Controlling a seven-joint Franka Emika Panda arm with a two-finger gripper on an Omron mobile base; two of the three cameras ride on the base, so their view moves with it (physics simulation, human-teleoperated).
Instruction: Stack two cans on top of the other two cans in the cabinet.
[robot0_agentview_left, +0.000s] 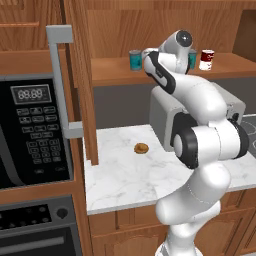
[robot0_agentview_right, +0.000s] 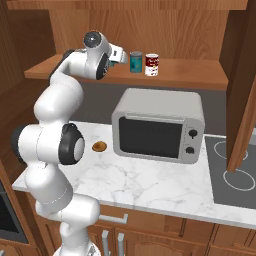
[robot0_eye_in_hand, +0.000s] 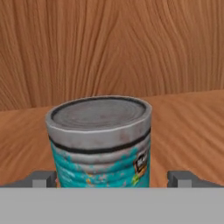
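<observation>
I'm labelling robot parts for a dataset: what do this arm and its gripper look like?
The arm is glossy white with rounded segments and black joint bands. A dark round cap sits near the wrist. The gripper has two small grey, blocky fingertips. No cables or markings are visible.

Across the upper frame, teal cans (robot0_agentview_left: 135, 60) and a red-and-white can (robot0_agentview_left: 206, 59) are carried by the shelf (robot0_agentview_left: 115, 72); below, a toaster oven (robot0_agentview_right: 159, 124) and a small brown item (robot0_agentview_left: 141, 148) by the marble desk (robot0_agentview_left: 120, 175).

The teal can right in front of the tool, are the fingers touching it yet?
Apart. In the hand view the teal can stands between the two fingers, with bare shelf showing on the right side between can and fingertip.
</observation>
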